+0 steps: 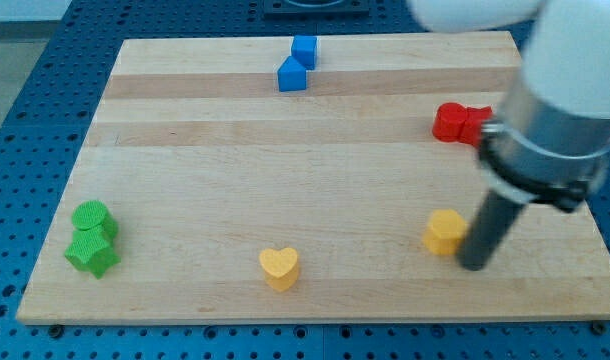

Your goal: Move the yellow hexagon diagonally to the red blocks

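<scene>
The yellow hexagon [444, 232] lies near the view's lower right on the wooden board [305, 170]. My tip [474, 264] rests on the board just right of the hexagon and a little below it, very close to it or touching it. The red blocks [459, 122], two pieces pressed together, sit at the view's right, above the hexagon, with their right end hidden behind the arm's body. Their exact shapes cannot be made out.
A yellow heart [280, 268] lies at the bottom centre. Two blue blocks [297, 63] sit together at the top centre. A green cylinder and a green star [92, 238] sit together at the lower left. The board's right edge is well away from my tip.
</scene>
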`<action>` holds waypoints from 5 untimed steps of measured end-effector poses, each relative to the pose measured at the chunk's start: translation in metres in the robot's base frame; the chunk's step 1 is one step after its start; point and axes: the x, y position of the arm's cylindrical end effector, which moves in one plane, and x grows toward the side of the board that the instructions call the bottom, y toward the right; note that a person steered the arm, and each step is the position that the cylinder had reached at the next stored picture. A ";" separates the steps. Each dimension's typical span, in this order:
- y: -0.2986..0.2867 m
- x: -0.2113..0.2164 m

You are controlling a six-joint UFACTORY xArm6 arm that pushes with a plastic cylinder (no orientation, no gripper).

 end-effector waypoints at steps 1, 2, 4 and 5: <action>0.004 -0.001; 0.094 -0.021; -0.095 -0.001; -0.119 -0.017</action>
